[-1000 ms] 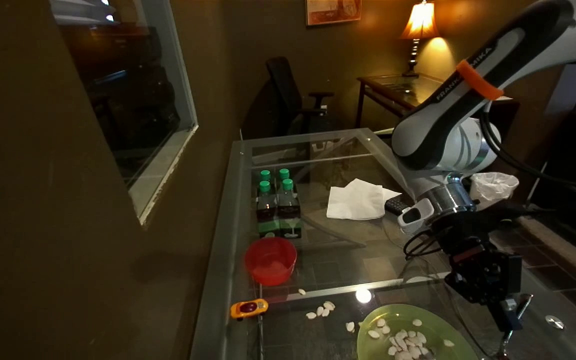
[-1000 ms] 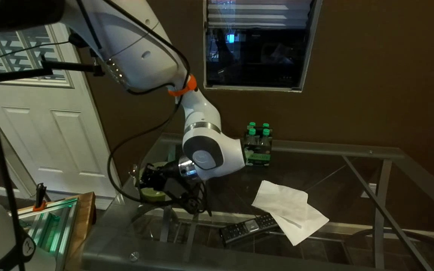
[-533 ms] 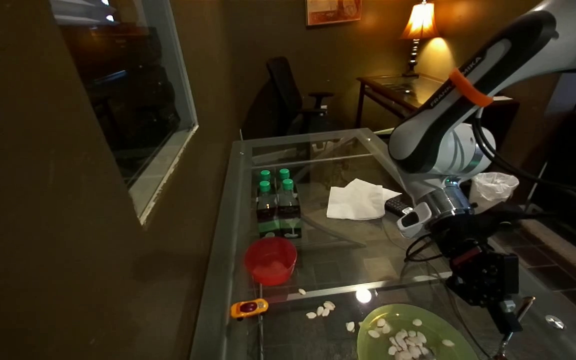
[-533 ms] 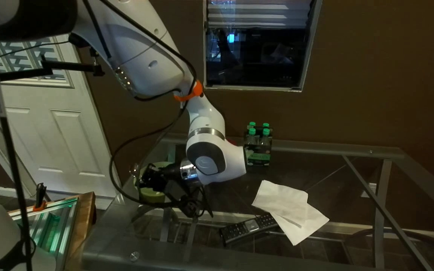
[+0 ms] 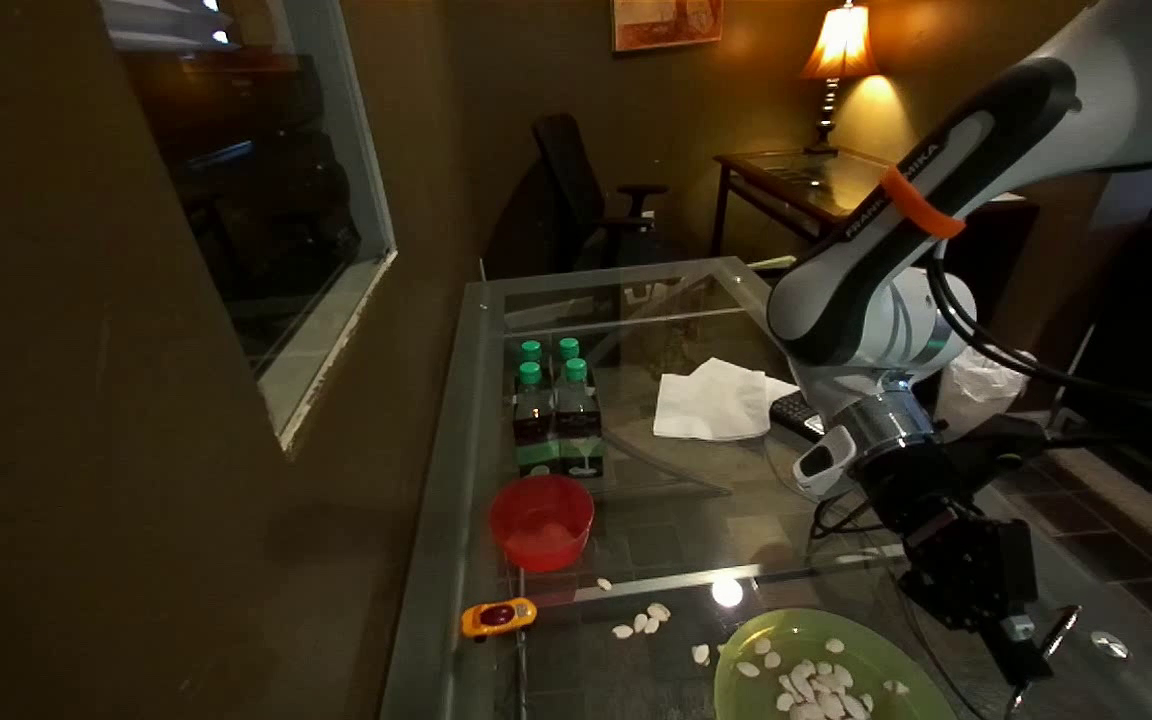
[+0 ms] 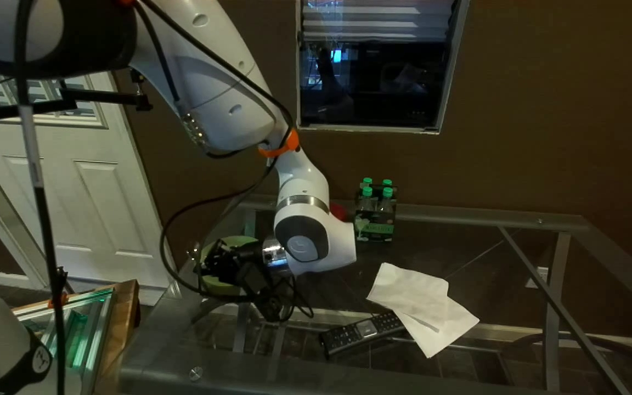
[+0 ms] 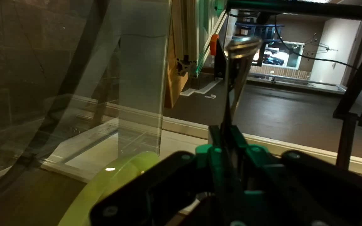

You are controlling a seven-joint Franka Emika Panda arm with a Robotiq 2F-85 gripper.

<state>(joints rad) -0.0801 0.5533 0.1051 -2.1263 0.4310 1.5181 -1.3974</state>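
Slender shiny metal utensil (image 7: 242, 69), tilted, clamped in the black 2-fingered gripper (image 7: 226, 133), just beside a round green dish (image 5: 861, 645) bearing small flat white pieces (image 5: 811, 690), round red plastic bowl (image 5: 536, 552) farther along the glass-topped table (image 5: 676, 540), near 4 green-capped bottles (image 5: 534, 408).

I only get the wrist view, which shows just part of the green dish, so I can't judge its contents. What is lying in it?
Observer: In an exterior view, a cluster of pale, flat pieces lies in the green dish, with several others scattered around the cluster.

Operator: And on the far side of it from my jaws, is there another open container outside my picture?

Observer: Yes, a red bowl stands there on the glass table, next to a pack of green-capped bottles.
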